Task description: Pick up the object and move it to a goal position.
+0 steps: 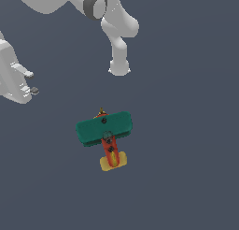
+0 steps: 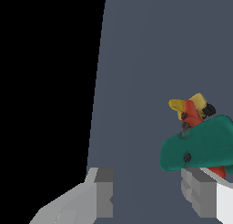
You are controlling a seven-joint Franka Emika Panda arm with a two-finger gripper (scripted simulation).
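- Toy biplane (image 1: pixel 104 135): lies flat on the dark grey-blue floor (image 1: pixel 186 177), near the middle of the exterior view.
- Wings (image 1: pixel 103 127): teal-green, set crosswise over the red-orange body (image 1: pixel 109 153); the yellow tail (image 1: pixel 113 161) points toward the lower edge of the exterior view, and a small dark tip shows past the wings at the opposite end.
- Robot arm (image 1: pixel 114 25): white, with a dark ring at one joint; it spans the upper part of the exterior view, and one rounded end hangs above the plane, apart from it.
- Gripper (image 1: pixel 29 82): at the exterior view's left edge, well apart from the plane and touching nothing; its two fingers (image 1: pixel 23 72) stand spread with a clear gap between them.
- Wrist view: the gripper (image 2: pixel 150 196) is wide open, with one grey fingertip on each side of bare floor (image 2: pixel 145 82). The plane (image 2: pixel 195 136) sits beside one fingertip (image 2: pixel 200 196), outside the gap; the wing overlaps that fingertip in the picture, but contact cannot be told.
- Black area (image 2: pixel 45 82): fills one side of the wrist view beyond the floor's straight edge.
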